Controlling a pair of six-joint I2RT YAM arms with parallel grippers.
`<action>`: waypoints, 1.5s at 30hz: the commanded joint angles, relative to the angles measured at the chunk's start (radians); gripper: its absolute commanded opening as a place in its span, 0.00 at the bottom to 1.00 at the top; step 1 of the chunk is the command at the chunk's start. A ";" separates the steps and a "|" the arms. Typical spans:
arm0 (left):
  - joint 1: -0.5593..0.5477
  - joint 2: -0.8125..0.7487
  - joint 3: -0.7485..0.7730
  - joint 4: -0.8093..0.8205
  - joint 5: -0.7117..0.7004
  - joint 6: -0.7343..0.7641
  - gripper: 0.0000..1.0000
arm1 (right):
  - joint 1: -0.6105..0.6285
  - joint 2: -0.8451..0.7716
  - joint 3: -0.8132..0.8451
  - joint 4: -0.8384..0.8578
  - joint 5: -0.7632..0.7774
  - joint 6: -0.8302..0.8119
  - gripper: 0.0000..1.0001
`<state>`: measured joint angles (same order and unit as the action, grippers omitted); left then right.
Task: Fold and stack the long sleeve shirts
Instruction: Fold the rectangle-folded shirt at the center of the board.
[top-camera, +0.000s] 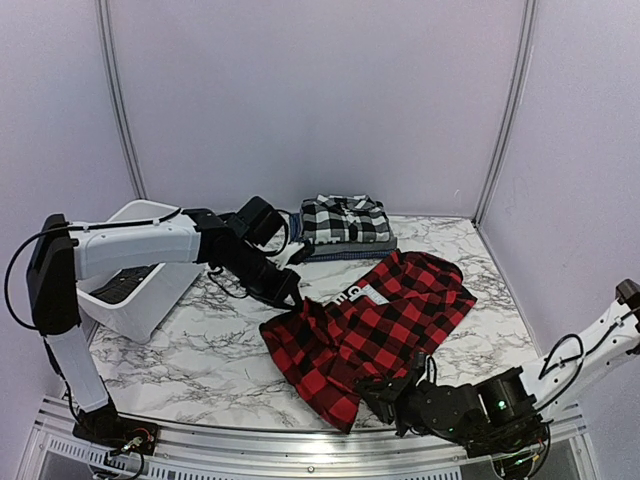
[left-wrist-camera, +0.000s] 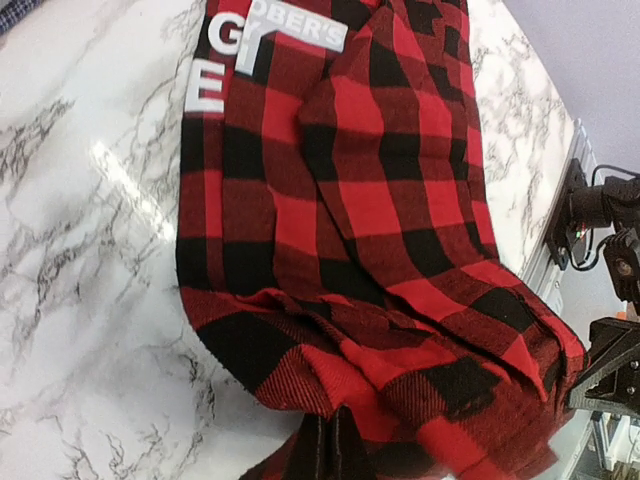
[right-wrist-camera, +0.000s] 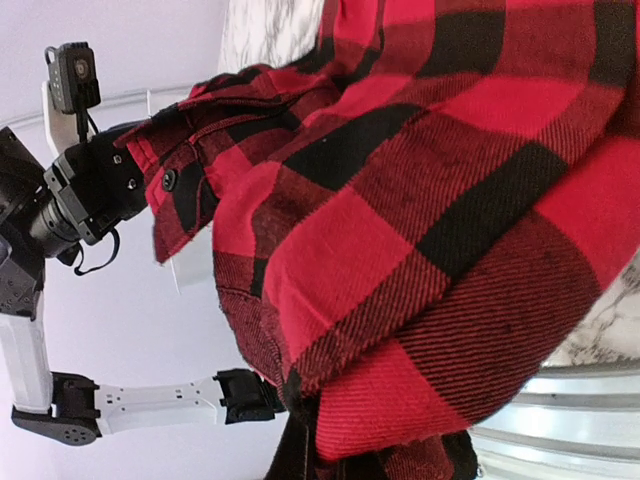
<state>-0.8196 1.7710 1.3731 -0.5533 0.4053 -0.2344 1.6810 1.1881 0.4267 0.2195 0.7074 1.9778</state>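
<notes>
A red-and-black buffalo check shirt (top-camera: 375, 325) lies crumpled across the middle of the marble table (top-camera: 190, 355), its white label facing up. My left gripper (top-camera: 290, 293) is at the shirt's far left edge, shut on a pinch of the cloth (left-wrist-camera: 380, 250); its dark fingers (left-wrist-camera: 322, 452) show under the fold. At the near edge my right gripper (top-camera: 378, 393) is also shut on the check cloth (right-wrist-camera: 430, 200), which drapes over its fingers (right-wrist-camera: 300, 455). A folded black-and-white plaid shirt (top-camera: 345, 219) rests on a folded blue one (top-camera: 350, 253) at the back.
A white plastic tub (top-camera: 135, 295) stands at the left, under my left arm. A metal rail (top-camera: 300, 445) runs along the near table edge. Grey walls close the back and both sides. The right arm (left-wrist-camera: 610, 250) shows at the edge of the left wrist view.
</notes>
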 joint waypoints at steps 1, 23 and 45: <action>0.004 0.122 0.174 -0.008 -0.028 -0.023 0.00 | -0.050 -0.136 -0.044 -0.201 0.109 -0.044 0.00; 0.046 0.673 0.782 0.006 -0.040 -0.054 0.44 | -0.596 -0.366 -0.177 -0.330 -0.197 -0.531 0.40; 0.144 0.471 0.342 0.105 0.061 -0.001 0.44 | -1.087 -0.244 0.043 -0.623 -0.388 -0.971 0.65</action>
<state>-0.6704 2.2383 1.7195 -0.4755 0.4171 -0.2462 0.6823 0.9230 0.4213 -0.4252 0.3775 1.1702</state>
